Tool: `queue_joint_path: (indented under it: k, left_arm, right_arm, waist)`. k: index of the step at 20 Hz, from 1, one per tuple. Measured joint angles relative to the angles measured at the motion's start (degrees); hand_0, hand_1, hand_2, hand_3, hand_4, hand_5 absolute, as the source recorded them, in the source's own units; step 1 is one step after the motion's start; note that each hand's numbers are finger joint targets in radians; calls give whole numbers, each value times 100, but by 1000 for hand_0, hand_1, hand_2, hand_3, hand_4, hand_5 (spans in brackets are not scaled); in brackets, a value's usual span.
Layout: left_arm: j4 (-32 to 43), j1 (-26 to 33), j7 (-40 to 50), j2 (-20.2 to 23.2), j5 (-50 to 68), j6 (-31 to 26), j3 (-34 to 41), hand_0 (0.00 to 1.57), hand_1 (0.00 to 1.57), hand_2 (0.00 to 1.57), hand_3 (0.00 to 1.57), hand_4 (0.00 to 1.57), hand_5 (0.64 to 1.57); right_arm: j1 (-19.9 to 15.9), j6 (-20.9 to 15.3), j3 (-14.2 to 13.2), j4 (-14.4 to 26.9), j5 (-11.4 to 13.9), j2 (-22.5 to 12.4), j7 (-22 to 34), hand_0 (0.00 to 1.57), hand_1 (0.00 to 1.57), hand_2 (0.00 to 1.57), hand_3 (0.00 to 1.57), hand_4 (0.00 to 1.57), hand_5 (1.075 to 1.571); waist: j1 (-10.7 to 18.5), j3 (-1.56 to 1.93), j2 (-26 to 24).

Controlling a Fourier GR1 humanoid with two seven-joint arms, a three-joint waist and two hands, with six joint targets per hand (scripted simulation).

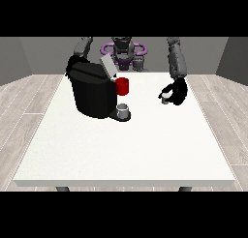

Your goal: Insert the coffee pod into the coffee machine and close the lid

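- Black, boxy plastic, the coffee machine (92, 94) is seen on the left part of the large white table (126, 150), with its grey lid (107, 66) tilted up and open at the top.
- A red cylindrical pod holder is seen just right of the machine's upper body, and a small grey cup (123, 109) is seen on the machine's drip base at its near right corner.
- The small pale coffee pod (165, 96) is seen at the right of the table, low over the tabletop, at the fingers of the black hand at the view's right (176, 92); the fingers appear curled round it, though the pod is largely hidden by them.
- The pod is well apart from the machine, so the whole carry to the left is judged not yet done.
- A slip of the pod is judged possible during the carry, since little of it is shown to be enclosed.
- The red pod holder is judged to be the opening, with the raised lid beside it; either could be knocked by the arm.
- A tilted pod could be jammed at the opening, and the lid then kept from closing.
- The black hand at the view's left (72, 63) is mostly hidden behind the machine's far left corner; the state of its fingers cannot be told.
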Motion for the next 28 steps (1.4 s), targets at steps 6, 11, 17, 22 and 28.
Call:
queue_joint_path:
  k: [6,11,17,22,28]
  left_arm:
    - [-216,-340,-168,-9,-9,-534,-104,1342,1342,1397,1362,593,1571]
    - [-407,-690,-33,-47,-38,-854,-150,1256,1256,1331,1292,545,1571]
    - [-671,-1028,432,-294,-125,-1154,-261,1256,1256,1331,1292,545,1571]
    - [-782,-1343,692,-348,-175,-1346,-256,1253,1253,1328,1281,537,1571]
    - [-848,-1795,970,-261,-165,-1477,-99,1272,1272,1307,1244,512,1571]
  right_arm:
    - [-34,-47,-65,364,12,16,11,0,0,0,0,488,1571]
    - [-153,-80,-101,622,-19,12,25,0,0,0,0,456,1571]
    - [-181,20,-224,1067,-121,-9,-300,0,0,0,0,476,1571]
    - [-241,-3,-148,1088,-149,10,-264,0,0,0,0,504,1571]
    - [-360,31,-75,979,-137,-30,-132,0,0,0,0,507,1571]
  waist:
    - [148,-2,-309]
    - [167,-2,-495]
    - [202,-1,-713]
    - [96,-2,-812]
    - [-123,-3,-787]
